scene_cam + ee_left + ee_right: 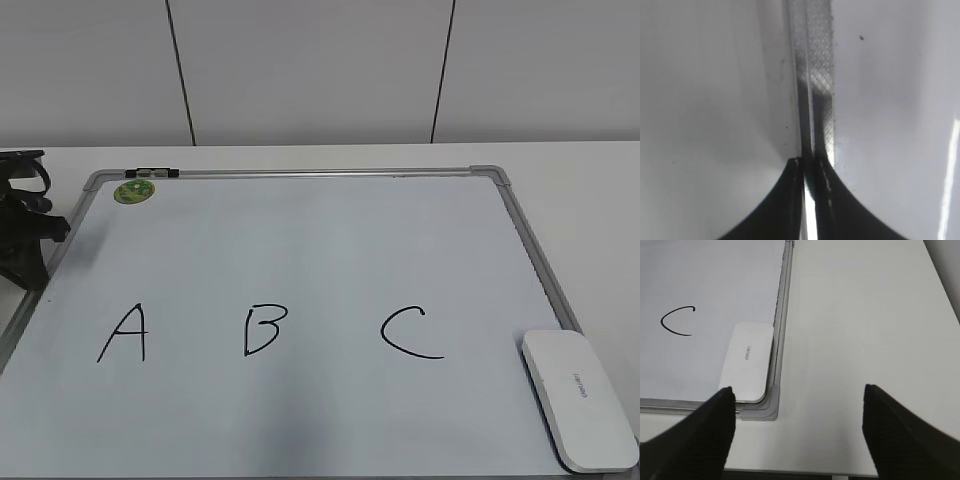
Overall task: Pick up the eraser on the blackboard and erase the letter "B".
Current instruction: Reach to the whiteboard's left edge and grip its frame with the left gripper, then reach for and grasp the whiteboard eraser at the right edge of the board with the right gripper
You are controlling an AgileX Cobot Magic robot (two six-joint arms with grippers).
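Observation:
The white eraser (578, 410) lies on the blackboard's (300, 250) near right corner, against the frame; it also shows in the right wrist view (746, 362). The black letter "B" (265, 330) stands in the middle of the board, between "A" (125, 333) and "C" (410, 332). My right gripper (799, 400) is open and empty above the bare table, just right of that board corner, and is out of the exterior view. My left gripper (30, 235) sits at the board's left edge, its jaws (810, 165) closed on the silver frame (815, 60).
A round green sticker (134, 190) and a small black clip (157, 173) are at the board's far left corner. White table (855, 315) extends right of the board to its near edge. A panelled wall stands behind.

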